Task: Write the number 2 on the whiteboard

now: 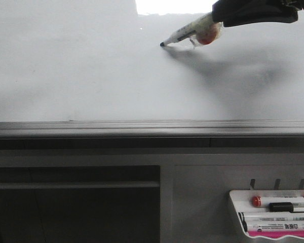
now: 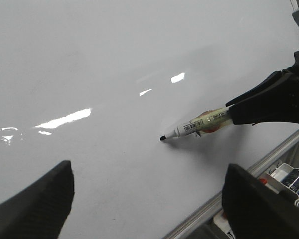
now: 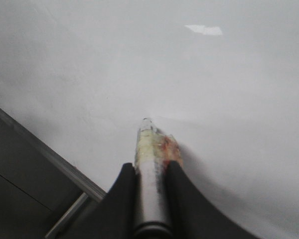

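Note:
The whiteboard (image 1: 91, 76) fills the far half of the front view, pale and glossy. No number 2 or any marker line shows on it. My right gripper (image 1: 224, 20) reaches in from the far right, shut on a white marker (image 1: 190, 31) with tape and an orange blob on its barrel. The marker's black tip (image 1: 162, 44) is at the board surface. The right wrist view shows the marker (image 3: 148, 149) clamped in that gripper (image 3: 150, 169). My left gripper (image 2: 149, 169) is open and empty over the board, near the marker (image 2: 199, 127).
A grey metal rail (image 1: 142, 129) runs along the board's near edge. A small white pen tray (image 1: 235, 202) with several markers hangs at the near right, and it also shows in the left wrist view (image 2: 284, 174).

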You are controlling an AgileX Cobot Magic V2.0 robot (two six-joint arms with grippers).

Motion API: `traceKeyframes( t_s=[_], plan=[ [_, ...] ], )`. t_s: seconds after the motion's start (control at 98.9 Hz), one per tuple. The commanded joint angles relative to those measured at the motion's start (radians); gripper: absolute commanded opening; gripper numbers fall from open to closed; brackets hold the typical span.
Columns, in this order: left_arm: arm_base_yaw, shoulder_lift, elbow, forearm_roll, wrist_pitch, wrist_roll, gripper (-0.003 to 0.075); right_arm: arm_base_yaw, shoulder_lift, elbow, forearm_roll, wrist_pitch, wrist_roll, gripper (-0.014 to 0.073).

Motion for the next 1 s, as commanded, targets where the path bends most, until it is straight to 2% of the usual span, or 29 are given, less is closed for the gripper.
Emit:
traceKeyframes(
  t_s=[0.0,0.273,0.627,0.779,0.991],
  plan=[
    [0.000,-0.012,-0.027,-0.009,-0.079,-0.008,0.0565,-0.008,-0.014,-0.034,0.093,-0.106,-0.012,-0.0057],
    [0.000,-0.012,-0.027,-0.009,-0.079,-0.008,0.0565,-0.008,-0.038,-0.034,0.105,-0.195,-0.012,-0.0057],
    [0.000,-0.012,-0.027,-0.009,-0.106,-0.008,0.0565,-0.008,-0.134,-0.029,0.105,-0.383,-0.012,-0.0057],
    [0.000,-0.012,-0.027,-0.009,-0.106,-0.008,0.0565,-0.008,-0.178,0.013,0.105,-0.460,-0.012,-0.0057],
    [0.000,-0.012,-0.027,-0.009,-0.106,-0.008,0.0565,-0.008,-0.224,0.102,0.116,-0.470,-0.012,-0.0057]
  ],
)
